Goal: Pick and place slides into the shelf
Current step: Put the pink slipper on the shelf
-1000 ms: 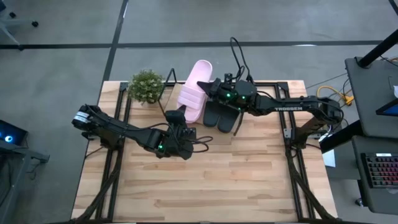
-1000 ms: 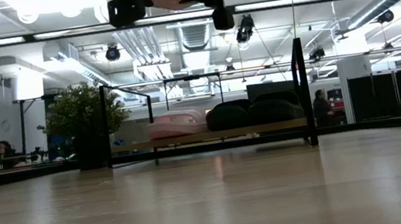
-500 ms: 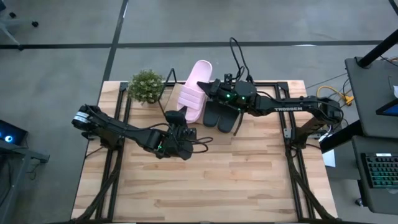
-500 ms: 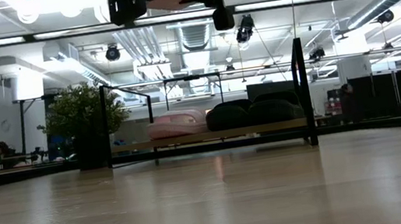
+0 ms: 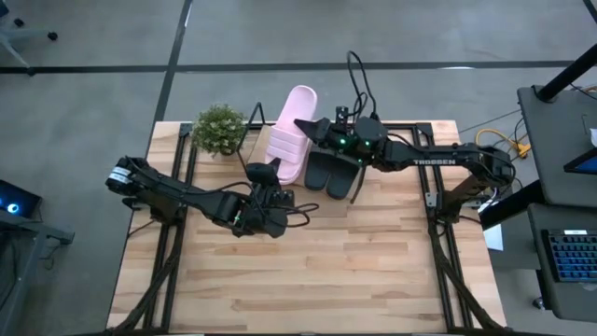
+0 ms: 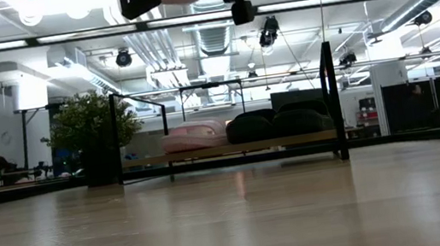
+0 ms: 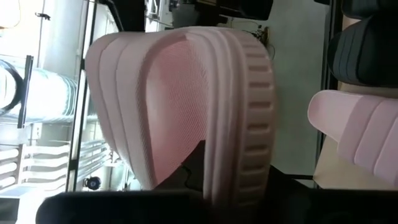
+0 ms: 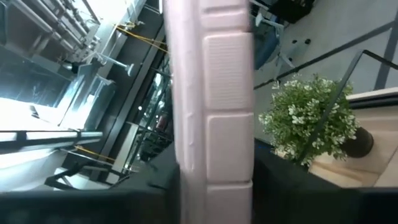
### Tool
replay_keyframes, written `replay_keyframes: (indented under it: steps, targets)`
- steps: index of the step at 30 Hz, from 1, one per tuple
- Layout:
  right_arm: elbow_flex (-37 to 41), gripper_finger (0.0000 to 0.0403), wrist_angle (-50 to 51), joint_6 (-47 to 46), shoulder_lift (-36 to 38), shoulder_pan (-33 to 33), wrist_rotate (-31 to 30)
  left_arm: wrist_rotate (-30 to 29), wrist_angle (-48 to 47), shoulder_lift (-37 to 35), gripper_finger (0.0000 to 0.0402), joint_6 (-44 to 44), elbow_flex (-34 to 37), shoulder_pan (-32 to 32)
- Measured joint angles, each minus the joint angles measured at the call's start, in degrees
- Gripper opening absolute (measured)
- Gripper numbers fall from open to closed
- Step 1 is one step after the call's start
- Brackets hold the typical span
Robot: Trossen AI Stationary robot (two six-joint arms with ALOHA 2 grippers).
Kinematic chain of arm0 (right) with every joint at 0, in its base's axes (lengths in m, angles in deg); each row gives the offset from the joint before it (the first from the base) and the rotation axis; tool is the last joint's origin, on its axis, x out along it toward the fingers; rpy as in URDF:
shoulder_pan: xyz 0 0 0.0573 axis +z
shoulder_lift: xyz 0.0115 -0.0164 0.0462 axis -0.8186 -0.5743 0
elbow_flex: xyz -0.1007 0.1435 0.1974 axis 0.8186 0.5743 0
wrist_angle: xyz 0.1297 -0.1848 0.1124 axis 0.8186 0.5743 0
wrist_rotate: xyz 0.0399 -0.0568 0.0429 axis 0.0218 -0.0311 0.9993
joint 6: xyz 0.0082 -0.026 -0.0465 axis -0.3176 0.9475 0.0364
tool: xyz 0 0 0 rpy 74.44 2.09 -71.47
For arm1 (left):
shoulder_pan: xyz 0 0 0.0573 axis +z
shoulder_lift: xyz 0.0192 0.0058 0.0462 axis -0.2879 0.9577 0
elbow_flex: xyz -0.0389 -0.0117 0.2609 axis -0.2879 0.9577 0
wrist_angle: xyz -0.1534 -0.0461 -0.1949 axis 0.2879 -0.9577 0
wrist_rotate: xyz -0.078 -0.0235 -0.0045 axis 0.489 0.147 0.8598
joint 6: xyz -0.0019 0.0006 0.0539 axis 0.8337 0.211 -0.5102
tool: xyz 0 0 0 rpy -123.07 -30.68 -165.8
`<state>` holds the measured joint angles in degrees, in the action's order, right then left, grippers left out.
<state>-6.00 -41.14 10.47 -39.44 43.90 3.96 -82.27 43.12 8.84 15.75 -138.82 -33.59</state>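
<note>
The left end effector clamps one pink slide (image 5: 291, 131) above the shelf (image 5: 410, 125).
I see a plant (image 5: 219, 129) beside; black slides (image 5: 328, 173) partly hidden beneath right end effector (image 5: 312, 129); left end effector (image 5: 263, 174) nearby.

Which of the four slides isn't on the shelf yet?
One pale pink slide, held aloft by the left end effector above the shelf. The other pink slide and both black ones lie on its board.

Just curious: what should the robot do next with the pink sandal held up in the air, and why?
Probably lower the held pink slide, in the left gripper, toward the shelf: its mate and both black slides already lie there, with room left beside the mate.
</note>
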Motion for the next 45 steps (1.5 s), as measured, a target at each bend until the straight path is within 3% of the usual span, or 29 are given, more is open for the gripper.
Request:
replay_keyframes:
  steps: [5,10,29,35,45]
  targets:
    - [-1.22,0.0204,3.04,0.11,0.04,-0.24,1.13,-0.72,0.0,-0.05,0.002,0.07,-0.2,0.02]
    - [-2.28,0.0234,3.23,2.32,0.04,-0.22,2.12,-1.58,0.0,-0.18,0.002,0.0,-0.2,0.0]
    - [-3.16,0.0239,3.21,9.49,2.92,-4.73,2.37,-5.55,-0.11,-3.23,0.002,-2.52,-0.02,0.0]
    - [-3.16,0.0239,3.98,14.49,7.7,-6.29,1.99,-5.62,-0.65,-5.39,0.002,-3.05,0.56,0.01]
    - [-3.12,0.0238,14.31,25.38,20.08,-6.89,1.8,-2.0,-3.57,-6.1,0.002,-4.62,2.87,0.1]
